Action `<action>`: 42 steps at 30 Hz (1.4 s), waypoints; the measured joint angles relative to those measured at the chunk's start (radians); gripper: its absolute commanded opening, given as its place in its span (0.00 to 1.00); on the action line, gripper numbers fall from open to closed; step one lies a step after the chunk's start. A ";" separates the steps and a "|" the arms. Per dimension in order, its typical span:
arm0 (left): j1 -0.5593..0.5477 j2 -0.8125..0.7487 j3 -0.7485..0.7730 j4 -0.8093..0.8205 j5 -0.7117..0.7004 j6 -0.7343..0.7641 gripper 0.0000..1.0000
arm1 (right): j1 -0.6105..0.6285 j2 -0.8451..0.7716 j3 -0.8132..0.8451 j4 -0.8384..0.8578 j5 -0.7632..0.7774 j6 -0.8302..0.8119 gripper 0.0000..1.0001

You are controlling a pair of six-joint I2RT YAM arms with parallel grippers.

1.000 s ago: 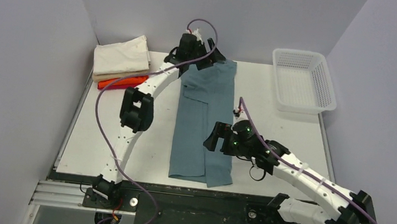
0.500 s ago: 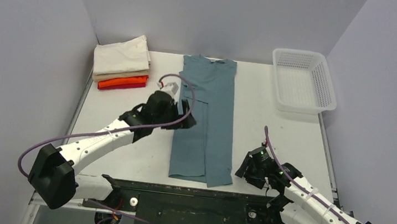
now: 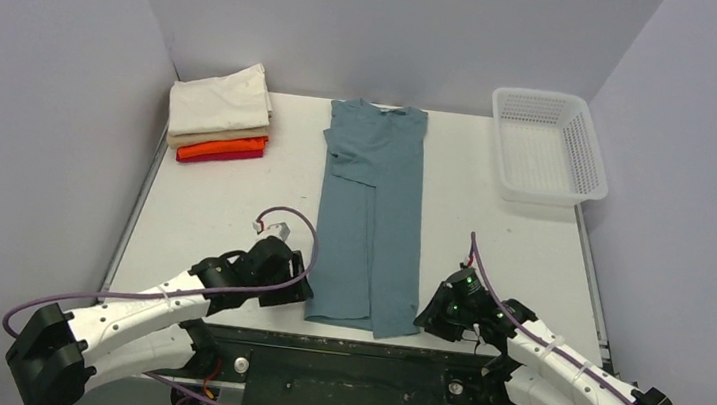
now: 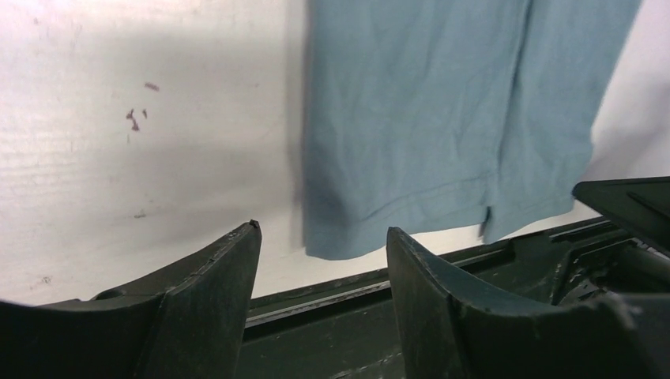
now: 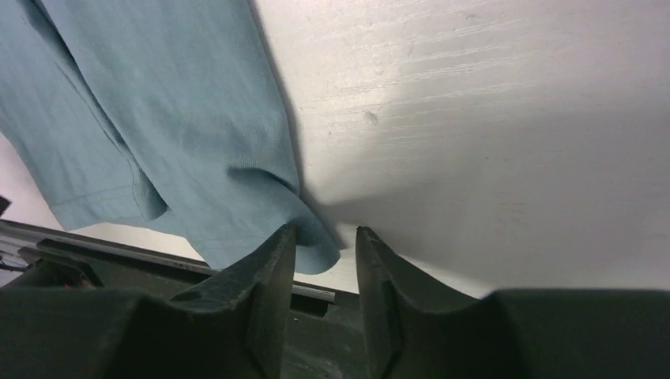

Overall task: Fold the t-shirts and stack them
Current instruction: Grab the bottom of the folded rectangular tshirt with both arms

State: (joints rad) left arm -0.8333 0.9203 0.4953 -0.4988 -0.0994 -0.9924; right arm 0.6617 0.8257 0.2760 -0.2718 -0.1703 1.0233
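Note:
A dusty teal t-shirt (image 3: 372, 194) lies as a long narrow strip down the middle of the table, collar at the far end. My left gripper (image 3: 291, 292) sits low at its near left hem corner; in the left wrist view that gripper (image 4: 320, 237) is open, with the shirt (image 4: 411, 118) lying beyond the tips. My right gripper (image 3: 429, 317) is at the near right hem corner. In the right wrist view its jaws (image 5: 325, 237) stand a narrow gap apart, and the shirt's corner (image 5: 316, 251) lies at the tips. Folded cream (image 3: 221, 100), tan, orange (image 3: 222, 148) and red t-shirts are stacked at the back left.
A white mesh basket (image 3: 546, 147) stands at the back right corner. The white table (image 3: 222, 218) ends at a dark rail (image 3: 348, 362) just on the near side of both grippers. Grey walls close in the left, back and right sides.
The left arm has drawn back from the shirt's collar to its near left corner. The right arm has moved from the shirt's right edge down to the near right corner.

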 measured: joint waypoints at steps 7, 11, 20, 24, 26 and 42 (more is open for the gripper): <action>-0.025 0.028 -0.066 -0.007 0.028 -0.040 0.66 | 0.002 -0.001 -0.025 0.038 -0.038 0.023 0.21; -0.028 0.034 -0.095 0.024 0.042 -0.051 0.63 | 0.016 -0.001 -0.040 0.074 -0.060 0.040 0.16; -0.029 0.093 -0.108 0.160 0.072 -0.067 0.38 | 0.034 0.028 -0.061 0.140 -0.077 0.081 0.00; -0.029 0.145 -0.119 0.214 0.087 -0.071 0.00 | 0.035 0.022 -0.071 0.155 -0.078 0.097 0.00; -0.029 0.156 -0.120 0.230 0.103 -0.067 0.00 | 0.041 0.010 -0.074 0.153 -0.073 0.103 0.00; -0.064 -0.173 -0.239 0.193 0.182 -0.105 0.00 | 0.145 -0.166 -0.103 0.056 -0.024 0.129 0.00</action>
State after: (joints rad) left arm -0.8974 0.7471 0.2562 -0.3061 0.0830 -1.0973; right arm 0.8062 0.6594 0.1730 -0.2153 -0.1944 1.1519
